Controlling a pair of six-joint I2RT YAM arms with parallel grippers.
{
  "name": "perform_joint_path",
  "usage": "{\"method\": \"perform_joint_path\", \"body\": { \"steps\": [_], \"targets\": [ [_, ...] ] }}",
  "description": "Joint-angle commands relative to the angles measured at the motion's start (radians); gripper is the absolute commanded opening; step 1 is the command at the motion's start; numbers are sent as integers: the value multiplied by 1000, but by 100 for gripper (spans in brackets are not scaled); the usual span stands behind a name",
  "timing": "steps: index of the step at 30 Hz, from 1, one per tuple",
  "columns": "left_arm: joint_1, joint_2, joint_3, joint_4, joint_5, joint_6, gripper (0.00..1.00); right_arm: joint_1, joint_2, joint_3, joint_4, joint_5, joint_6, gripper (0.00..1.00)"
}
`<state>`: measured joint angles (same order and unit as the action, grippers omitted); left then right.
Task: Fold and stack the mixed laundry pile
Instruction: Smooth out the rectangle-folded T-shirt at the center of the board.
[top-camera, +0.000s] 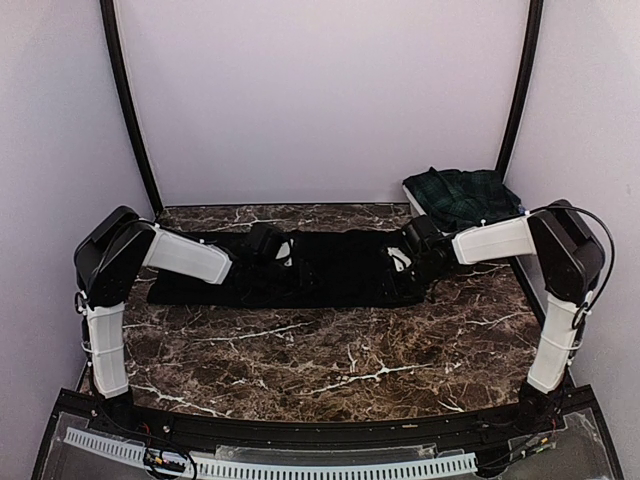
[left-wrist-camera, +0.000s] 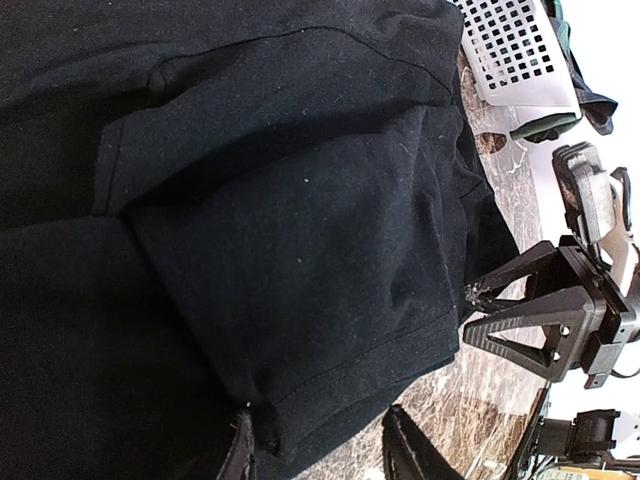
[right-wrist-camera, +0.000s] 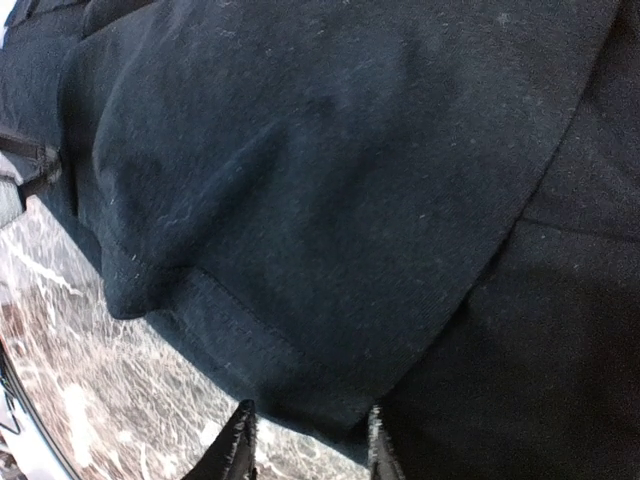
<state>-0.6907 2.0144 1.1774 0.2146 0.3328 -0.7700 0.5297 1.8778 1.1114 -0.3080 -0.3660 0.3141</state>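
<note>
Black cloth (top-camera: 330, 265) lay spread flat across the far half of the dark, white-veined marble table (top-camera: 300, 350), a long low shape running from left to right. The left arm (top-camera: 185, 255) reached in over the cloth's left part and the right arm (top-camera: 490, 240) over its right end, both low to the fabric.

From the left wrist, the left jaws stood parted, with a stitched hem of the black cloth lying between the two fingertips (left-wrist-camera: 240, 455) and bare marble showing beside it. A folded layer with a seam rose above that hem.

From the right wrist, the right jaws stood somewhat narrower but also apart, with a hemmed edge of the same cloth sitting between the fingertips (right-wrist-camera: 378, 445). Whether either pair was actually pressing on the fabric could not be told.

Just behind the right end of the black piece, in the far right corner, the tartan skirt (top-camera: 460, 195) in dark green and navy was heaped in the white slatted basket (left-wrist-camera: 505, 50), with part of it hanging over the rim.
</note>
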Motion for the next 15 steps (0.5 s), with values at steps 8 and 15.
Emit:
{"method": "perform_joint_path", "body": {
  "steps": [8, 15],
  "targets": [
    [-20, -5, 7, -16, 6, -15, 39, -4, 1, 17, 19, -19, 10, 24],
    [-22, -60, -46, -37, -45, -34, 40, -4, -51, 11, -5, 0, 7, 25]
  ]
}}
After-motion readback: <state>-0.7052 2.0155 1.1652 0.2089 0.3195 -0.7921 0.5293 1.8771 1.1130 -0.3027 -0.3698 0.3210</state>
